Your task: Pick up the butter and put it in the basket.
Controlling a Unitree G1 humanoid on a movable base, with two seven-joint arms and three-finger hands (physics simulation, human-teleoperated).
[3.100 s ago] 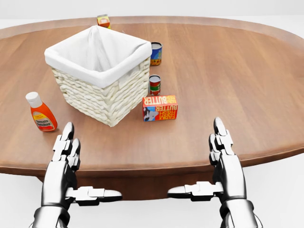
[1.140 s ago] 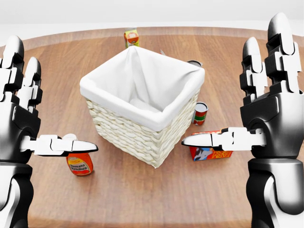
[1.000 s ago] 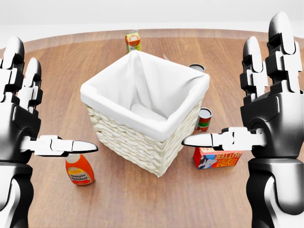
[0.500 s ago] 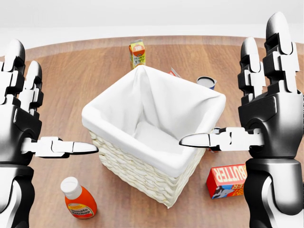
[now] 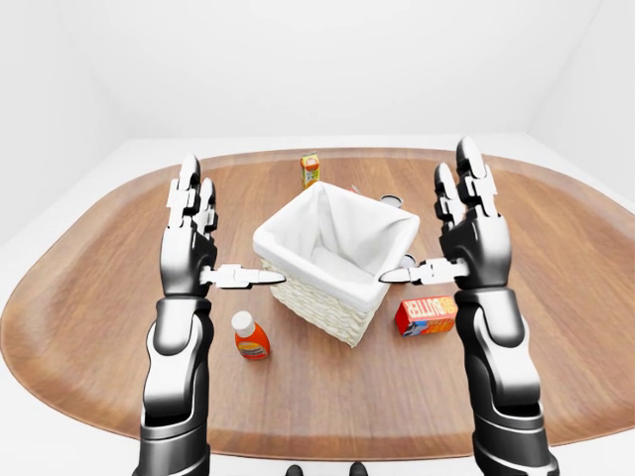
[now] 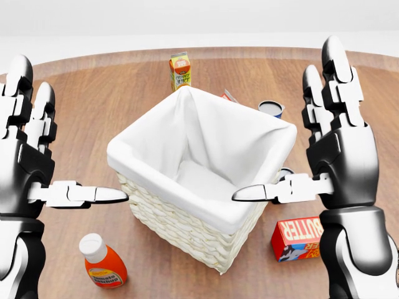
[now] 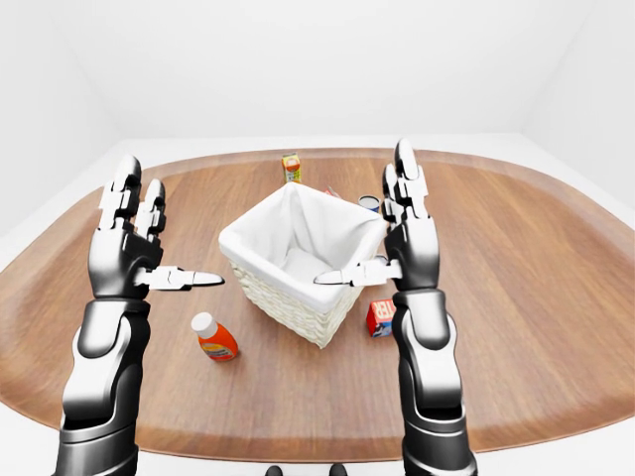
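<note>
- The left hand and right hand are standing upright, fingers spread, thumbs pointing inward, holding nothing.
- The butter is lying on the table, just right of the basket, below the right hand in the head view.

Oval wooden table, white walls
</note>
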